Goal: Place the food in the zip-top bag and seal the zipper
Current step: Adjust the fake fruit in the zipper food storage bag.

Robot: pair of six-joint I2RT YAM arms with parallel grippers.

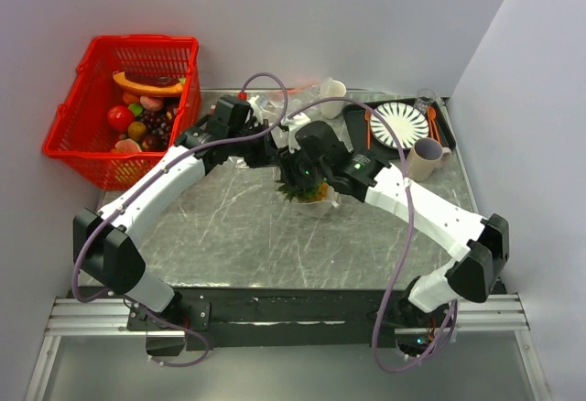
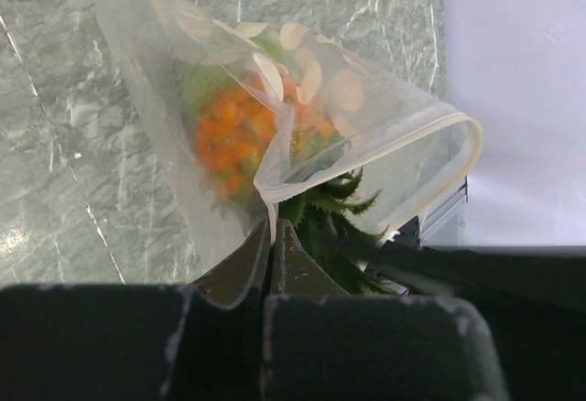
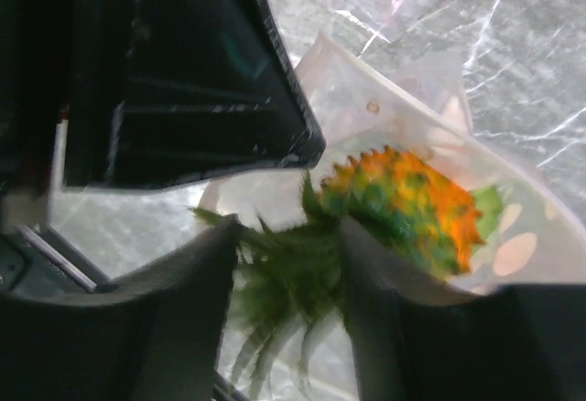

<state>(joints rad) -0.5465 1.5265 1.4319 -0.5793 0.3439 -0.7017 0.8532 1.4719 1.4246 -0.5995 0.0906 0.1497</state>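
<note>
Spotter: Bag position?

Operator: Middle of the table (image 1: 229, 227). My left gripper (image 2: 272, 241) is pinched tight on the mouth edge of the zip-top bag (image 2: 165, 99); the food (image 2: 233, 135), a bumpy orange-green fruit, sits mostly inside, its leafy tuft (image 2: 325, 213) poking out.

Spotter: Right side?

Operator: My right gripper (image 3: 288, 268) clasps that tuft. Film looks thin, floppy and slick, so I'd hold near the zipper (image 2: 475, 149), its stiffest part, never the pouch body. The toy seems light and rigid.

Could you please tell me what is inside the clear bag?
An orange-and-green bumpy toy fruit; its dark-green leafy tuft pokes out of the bag. Anything behind it is hidden.
</note>
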